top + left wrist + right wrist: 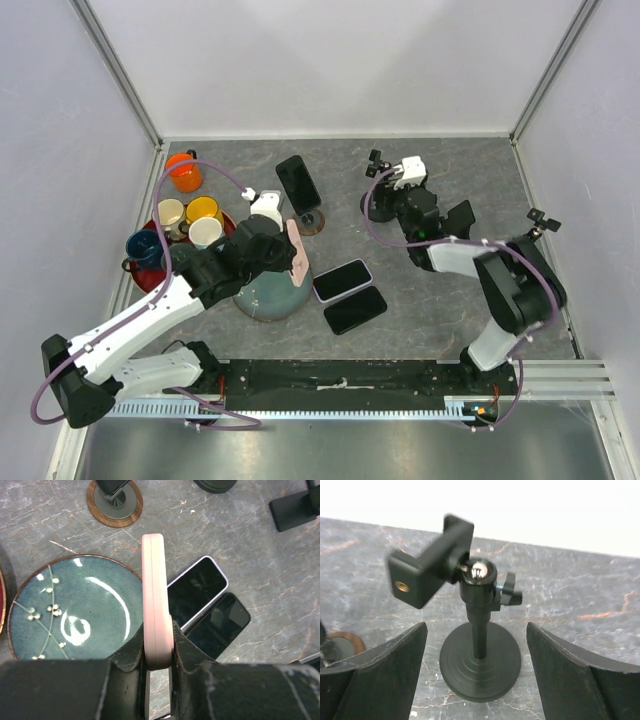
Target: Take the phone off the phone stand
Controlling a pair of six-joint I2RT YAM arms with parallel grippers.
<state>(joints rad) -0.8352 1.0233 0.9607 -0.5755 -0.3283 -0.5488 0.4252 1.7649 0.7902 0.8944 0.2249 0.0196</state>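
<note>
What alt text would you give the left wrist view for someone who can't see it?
The left gripper clamps a pink phone edge-on above the grey table. A teal plate lies left of it; a white-rimmed phone and a black phone lie right.

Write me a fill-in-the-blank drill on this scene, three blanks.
The left gripper is shut on a ____ phone.
Beside the plate, ____ other phones lie flat on the table.
The right gripper, facing the black stand, is ____.
Missing words: pink; two; open.
</note>
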